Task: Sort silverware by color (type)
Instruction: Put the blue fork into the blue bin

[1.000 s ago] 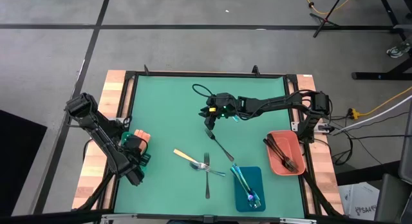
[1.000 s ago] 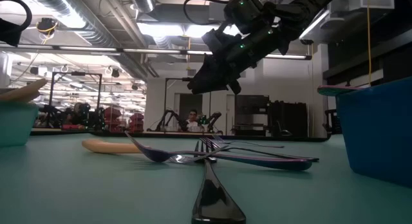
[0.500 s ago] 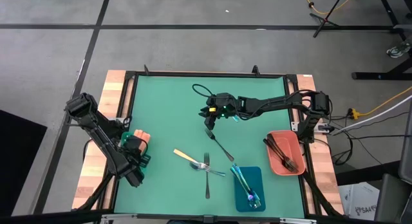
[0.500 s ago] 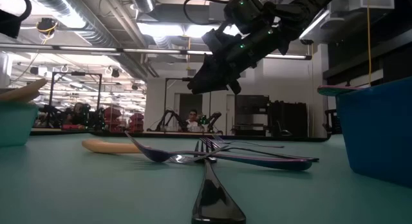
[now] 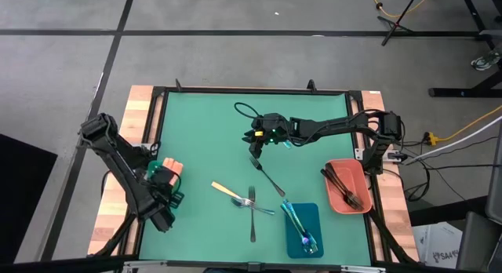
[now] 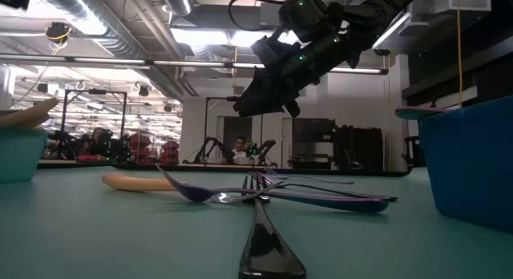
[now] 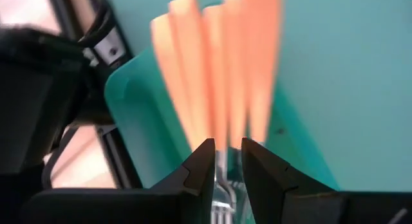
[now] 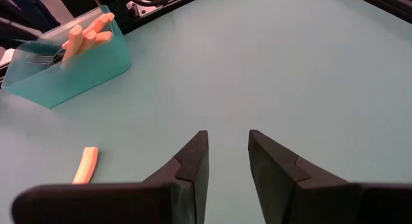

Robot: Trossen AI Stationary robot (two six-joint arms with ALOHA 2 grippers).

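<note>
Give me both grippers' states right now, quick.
Left gripper: open, narrow gap, empty, above the teal tray.
Right gripper: open, empty, hovering over the table.

Two dark jointed arms; right arm (image 5: 329,125) shows green lights, looping black cable.

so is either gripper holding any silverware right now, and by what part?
Right gripper: nothing, fingers apart over bare mat. Left gripper, over the teal tray: a silver utensil shows between its fingers, but a grip cannot be told.
</note>
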